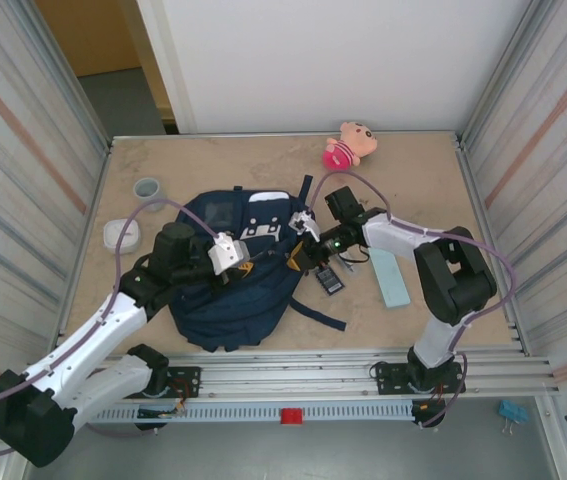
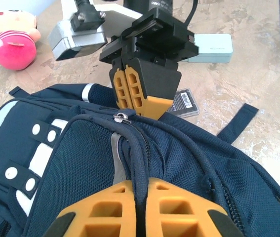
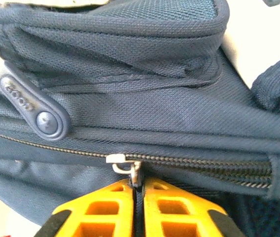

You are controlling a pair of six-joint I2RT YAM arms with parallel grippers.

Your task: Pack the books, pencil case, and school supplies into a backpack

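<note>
R gripper (image 3: 139,192): pads together, pinching zip pull (image 3: 134,170) | L gripper (image 2: 140,192): closed, clamped on backpack (image 1: 233,300) seam piping, close to the zip | backpack flat on table (image 1: 433,180), centre-left | calculator (image 1: 329,280) just right of bag | pencil case (image 1: 390,277) further right, clear of bag

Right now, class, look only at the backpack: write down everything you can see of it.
The backpack is dark navy woven fabric with white snap patches, pale stripes and loose dark straps. It lies flat on the table, its visible zip looking partly open. The left pincer is shut on a piped seam; the right pincer is shut on the metal zipper pull. A rubbery tab lies on the fabric nearby.
</note>
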